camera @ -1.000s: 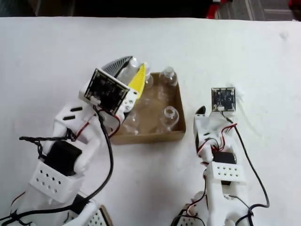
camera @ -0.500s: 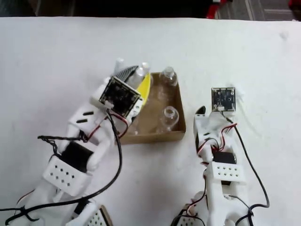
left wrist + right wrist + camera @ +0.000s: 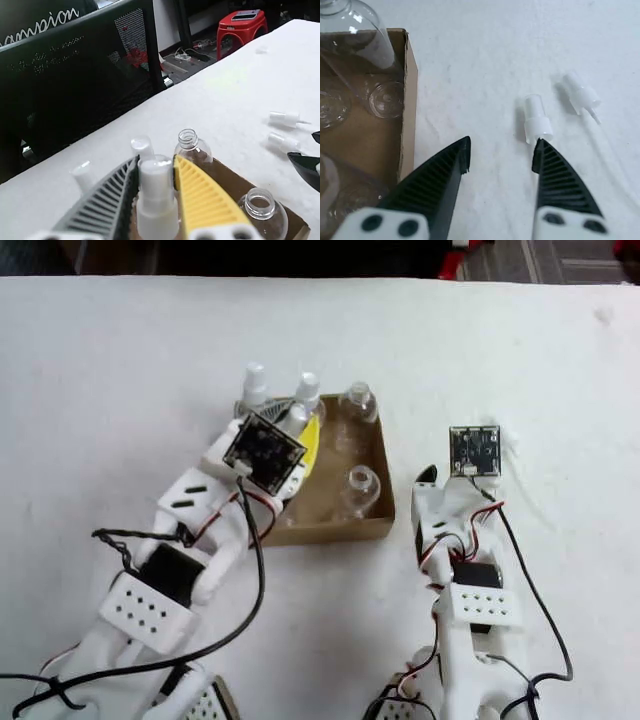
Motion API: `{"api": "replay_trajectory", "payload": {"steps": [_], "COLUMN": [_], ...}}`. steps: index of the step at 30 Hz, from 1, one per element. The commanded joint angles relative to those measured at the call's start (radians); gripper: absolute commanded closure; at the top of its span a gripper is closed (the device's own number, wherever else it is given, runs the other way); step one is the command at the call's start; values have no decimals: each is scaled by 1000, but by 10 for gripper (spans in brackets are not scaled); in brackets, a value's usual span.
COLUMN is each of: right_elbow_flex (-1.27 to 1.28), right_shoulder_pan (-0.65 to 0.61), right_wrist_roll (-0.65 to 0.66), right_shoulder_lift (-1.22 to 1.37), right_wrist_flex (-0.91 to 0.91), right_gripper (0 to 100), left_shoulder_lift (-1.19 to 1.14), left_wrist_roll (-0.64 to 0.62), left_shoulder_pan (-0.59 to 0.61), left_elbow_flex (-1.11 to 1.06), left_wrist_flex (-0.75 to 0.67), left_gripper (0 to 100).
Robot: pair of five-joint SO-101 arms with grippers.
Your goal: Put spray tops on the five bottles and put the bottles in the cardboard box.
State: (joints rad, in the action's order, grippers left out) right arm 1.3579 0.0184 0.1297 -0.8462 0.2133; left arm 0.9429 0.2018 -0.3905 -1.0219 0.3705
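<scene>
Cardboard box [image 3: 330,531] holding uncapped bottles [image 3: 360,485], left gripper [image 3: 155,162] clamped on spray top [image 3: 157,205] at far-left corner, right gripper [image 3: 501,145] open by spray tops [image 3: 536,120]

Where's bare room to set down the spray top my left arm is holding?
Bare table lies wide left of the cardboard box and beyond its far wall. The box's far-left corner is crowded: two capped bottles stand by the left gripper. Right of the box, the right gripper hangs open by two loose spray tops, leaving a narrow strip.
</scene>
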Motion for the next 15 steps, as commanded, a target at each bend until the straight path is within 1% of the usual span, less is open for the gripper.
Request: {"api": "replay_trajectory", "payload": {"steps": [1, 3, 5, 11, 15], "right_elbow_flex": [-11, -11, -11, -11, -11], "right_shoulder_pan": [-7, -7, -7, -7, -8], "right_wrist_roll": [12, 12, 12, 12, 12], "right_shoulder_lift": [-1, 1, 1, 1, 1], "right_wrist_flex": [-21, -21, -21, -19, -16], "right_gripper": [815, 815, 815, 815, 815], "left_shoulder_lift": [31, 68, 134, 351, 458], "left_wrist_roll": [-58, -130, -173, -176, -176], "left_shoulder_pan": [-5, -5, -5, -4, -4], "left_elbow_flex": [-15, -32, -57, -201, -370], "left_wrist_flex": [-26, -26, -26, -35, -147], "left_gripper": [976, 976, 976, 976, 976]}}
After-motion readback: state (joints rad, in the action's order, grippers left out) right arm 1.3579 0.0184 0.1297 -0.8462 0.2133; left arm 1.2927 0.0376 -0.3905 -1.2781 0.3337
